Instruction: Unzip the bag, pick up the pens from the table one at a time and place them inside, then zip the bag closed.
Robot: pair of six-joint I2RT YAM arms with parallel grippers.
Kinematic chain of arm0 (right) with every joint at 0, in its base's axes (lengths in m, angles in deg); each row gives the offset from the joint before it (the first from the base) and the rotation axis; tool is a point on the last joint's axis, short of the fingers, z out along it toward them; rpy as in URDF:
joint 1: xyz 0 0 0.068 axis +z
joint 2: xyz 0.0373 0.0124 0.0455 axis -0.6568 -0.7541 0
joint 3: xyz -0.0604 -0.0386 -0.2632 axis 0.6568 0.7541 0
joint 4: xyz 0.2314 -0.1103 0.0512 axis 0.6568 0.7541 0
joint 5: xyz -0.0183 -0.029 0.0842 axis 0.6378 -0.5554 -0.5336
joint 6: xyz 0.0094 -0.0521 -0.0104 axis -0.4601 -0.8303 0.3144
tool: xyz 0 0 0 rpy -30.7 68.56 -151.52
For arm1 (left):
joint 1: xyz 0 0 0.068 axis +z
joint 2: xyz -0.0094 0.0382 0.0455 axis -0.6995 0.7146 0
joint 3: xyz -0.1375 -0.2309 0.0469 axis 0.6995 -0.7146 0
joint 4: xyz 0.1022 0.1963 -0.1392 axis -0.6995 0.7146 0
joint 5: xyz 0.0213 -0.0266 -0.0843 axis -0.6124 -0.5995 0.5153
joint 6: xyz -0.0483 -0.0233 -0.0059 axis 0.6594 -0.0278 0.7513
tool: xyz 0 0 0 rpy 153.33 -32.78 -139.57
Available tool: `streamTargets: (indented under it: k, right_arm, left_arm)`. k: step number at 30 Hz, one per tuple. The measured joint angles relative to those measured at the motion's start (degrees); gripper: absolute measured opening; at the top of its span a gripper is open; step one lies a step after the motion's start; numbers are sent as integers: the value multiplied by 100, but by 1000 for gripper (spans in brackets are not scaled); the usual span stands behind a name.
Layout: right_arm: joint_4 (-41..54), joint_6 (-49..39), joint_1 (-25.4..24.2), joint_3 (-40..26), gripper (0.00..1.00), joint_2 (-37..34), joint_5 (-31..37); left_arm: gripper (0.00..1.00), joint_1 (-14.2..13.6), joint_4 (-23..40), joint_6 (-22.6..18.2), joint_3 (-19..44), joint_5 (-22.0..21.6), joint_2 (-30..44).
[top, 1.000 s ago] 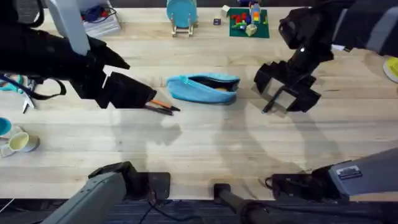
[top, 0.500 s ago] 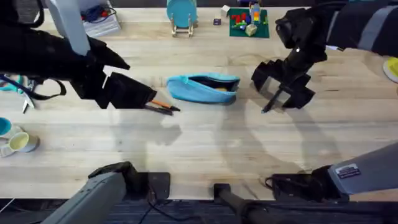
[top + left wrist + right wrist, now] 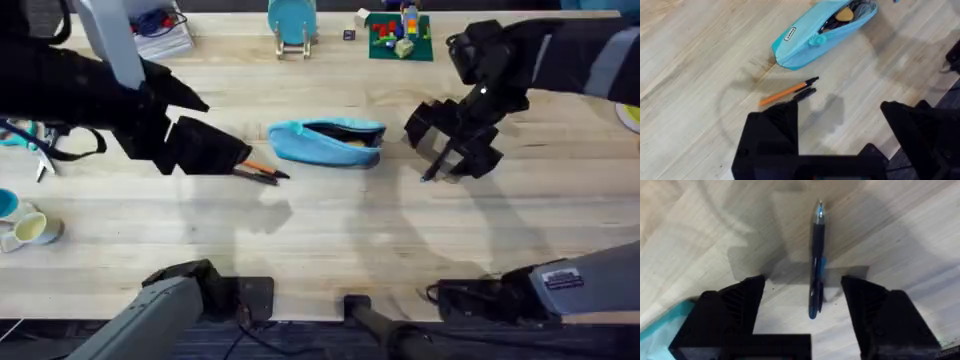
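Note:
The light blue bag point(image 3: 328, 142) lies unzipped in the middle of the table point(image 3: 330, 240), its dark inside showing; it also appears in the left wrist view point(image 3: 810, 37). An orange pen point(image 3: 787, 91) and a black pen point(image 3: 806, 94) lie side by side just left of the bag point(image 3: 262, 172). My left gripper point(image 3: 235, 158) hovers open right by them, holding nothing. Right of the bag, my right gripper point(image 3: 447, 152) stands open over a dark pen with a blue band point(image 3: 816, 260), one finger on each side and not touching it.
At the back stand a teal round stand point(image 3: 292, 22) and a green tray of small toys point(image 3: 400, 35). Cups point(image 3: 25, 228) and scissors point(image 3: 35, 150) lie at the left edge. A yellow object point(image 3: 630, 110) sits at the right edge.
My right gripper has shifted slightly left and come down closer over the dark pen. The left arm, the bag and the pens beside it have not moved.

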State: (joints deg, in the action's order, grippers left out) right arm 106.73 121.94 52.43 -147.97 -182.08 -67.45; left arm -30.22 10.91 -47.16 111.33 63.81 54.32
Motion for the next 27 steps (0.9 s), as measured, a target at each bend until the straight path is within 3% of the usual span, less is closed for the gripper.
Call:
streamTargets:
  k: [4,15,17,27]
  right_arm:
    - [50,-43,-11,15,760,7,37]
    - [-23,-41,-15,26,82,15,-201]
    - [-31,-44,-15,26,44,26,-209]
    - [-28,-44,-15,26,43,26,-212]
  left_arm:
    - [999,0,0,2,0,0,0]
    - [999,0,0,1,0,0,0]
    - [999,0,0,0,0,0,0]
    - [999,0,0,1,1,0,-1]
